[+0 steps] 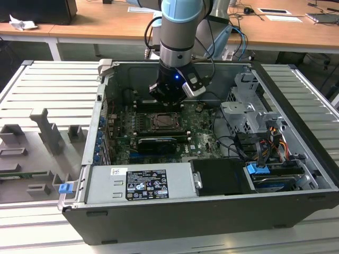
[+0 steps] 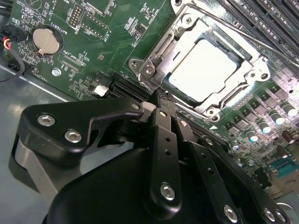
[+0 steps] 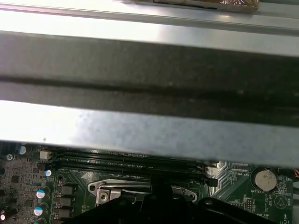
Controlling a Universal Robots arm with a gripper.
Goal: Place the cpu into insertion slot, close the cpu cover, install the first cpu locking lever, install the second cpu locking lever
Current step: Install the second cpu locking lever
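Open computer case point(image 1: 296, 174) on a ribbed metal bench, gripper point(image 2: 161, 98) with fingers pressed together and empty, poised just beside the insertion slot point(image 2: 205, 65), cpu point(image 2: 202, 70) seated under closed cpu cover point(image 2: 161, 49), case wall close behind.

From the exterior view I look down steeply into the open black computer case point(image 1: 212, 211). Both wrist views sit close above its green circuit board point(image 2: 107, 32), sharing the square silvery-rimmed insertion slot point(image 2: 202, 70) and the round silver coin battery point(image 3: 265, 178).
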